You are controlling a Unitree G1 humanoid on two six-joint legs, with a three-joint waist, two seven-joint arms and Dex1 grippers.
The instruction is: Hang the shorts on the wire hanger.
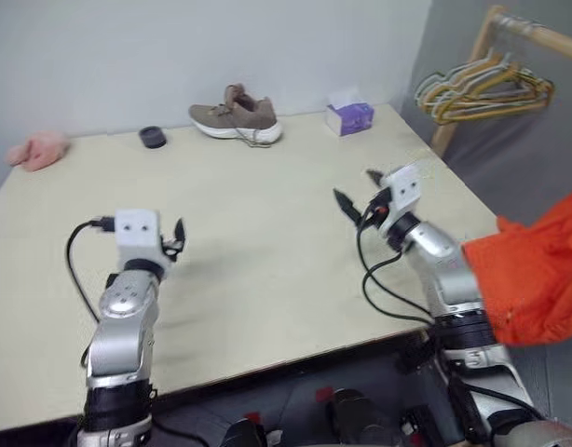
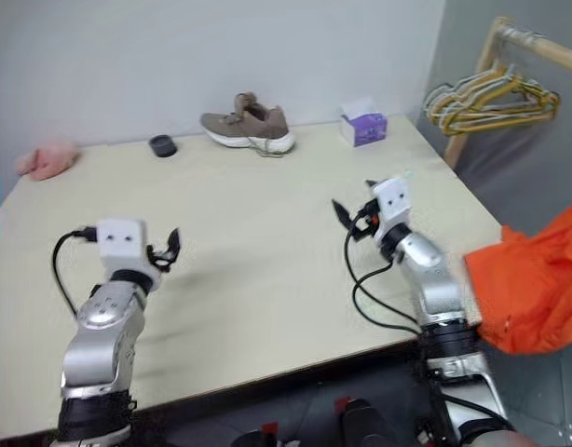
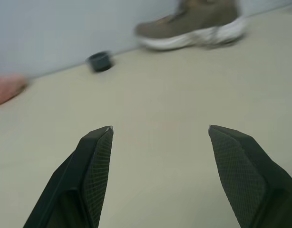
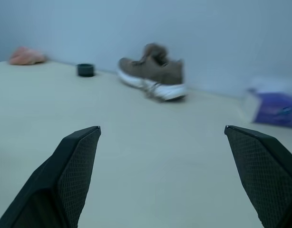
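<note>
The bright orange shorts [image 1: 537, 279] hang bunched past the table's right edge, beside my right forearm. The wire hangers are on the rack at the far right. My right gripper [image 1: 356, 189] is open over the right half of the table [image 1: 267, 279], pointing level toward the far left, with nothing between its fingers [image 4: 74, 166]. Over the table's near left part my left gripper [image 1: 177, 238] is also open and empty, pointing level toward the far wall; its fingers [image 3: 96, 166] stand wide apart. Neither gripper touches the shorts.
Along the table's far edge lie a brown shoe [image 1: 236, 115], a purple tissue box [image 1: 349, 116], a small black round cap [image 1: 152, 137] and a pink fluffy cloth [image 1: 39, 149]. A bunch of hangers [image 1: 482, 88] hangs on a wooden rack at the far right.
</note>
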